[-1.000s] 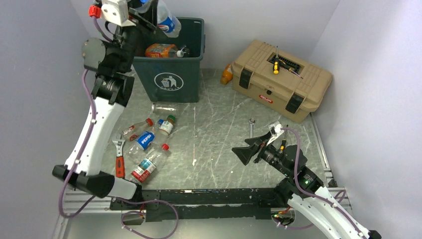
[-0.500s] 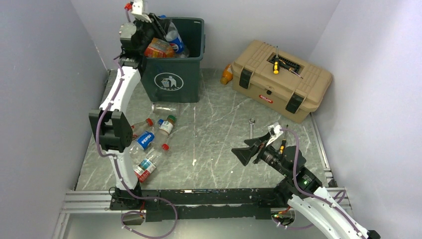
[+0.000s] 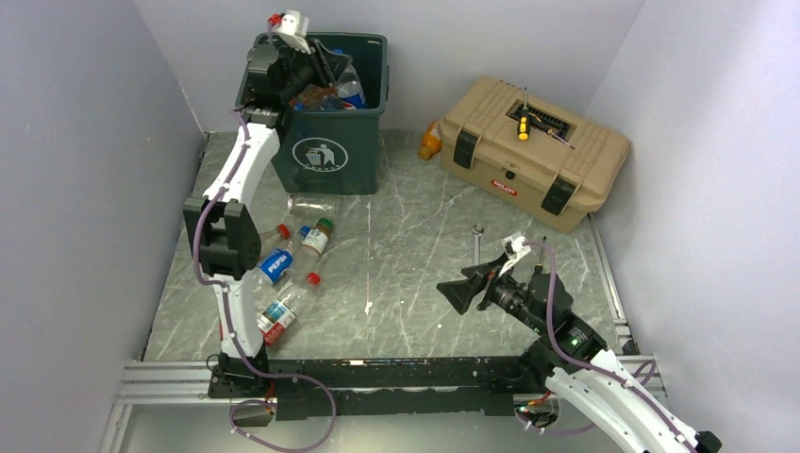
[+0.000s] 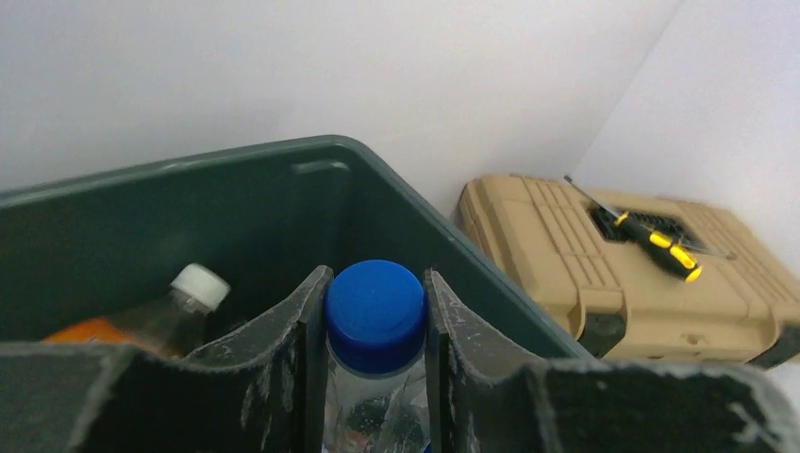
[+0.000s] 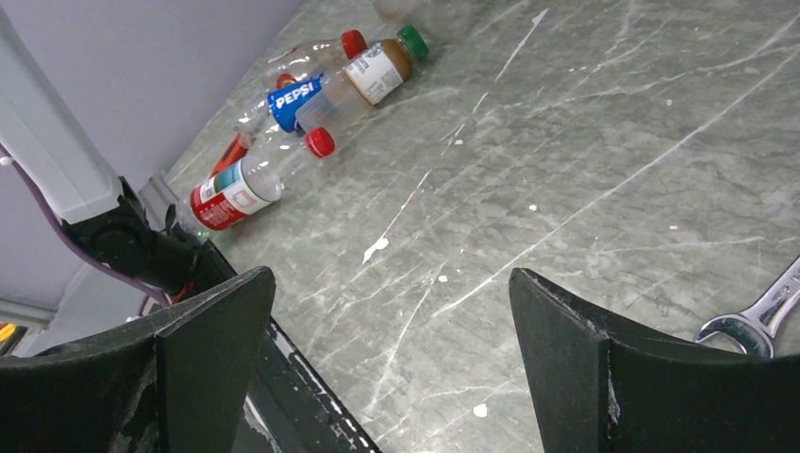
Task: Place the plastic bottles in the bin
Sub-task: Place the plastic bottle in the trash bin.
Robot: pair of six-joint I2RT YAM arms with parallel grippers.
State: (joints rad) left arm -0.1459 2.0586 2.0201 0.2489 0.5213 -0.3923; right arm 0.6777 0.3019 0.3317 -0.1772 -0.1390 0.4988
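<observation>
The dark green bin stands at the back left. My left gripper reaches into its mouth, shut on the neck of a clear blue-capped bottle with a Pepsi label. In the left wrist view the jaws press both sides of the blue cap inside the bin wall, beside an orange white-capped bottle. Several bottles lie on the floor: a Pepsi one, a red-labelled one, a brown green-capped one. My right gripper hovers open and holds nothing.
A tan toolbox with a yellow-handled screwdriver on its lid stands at the back right. An orange bottle lies between it and the bin. A wrench lies on the floor near my right gripper.
The left arm has stretched forward and carried the blue-capped bottle from above the bin's left rim down into the bin's mouth. The right arm has barely moved.
</observation>
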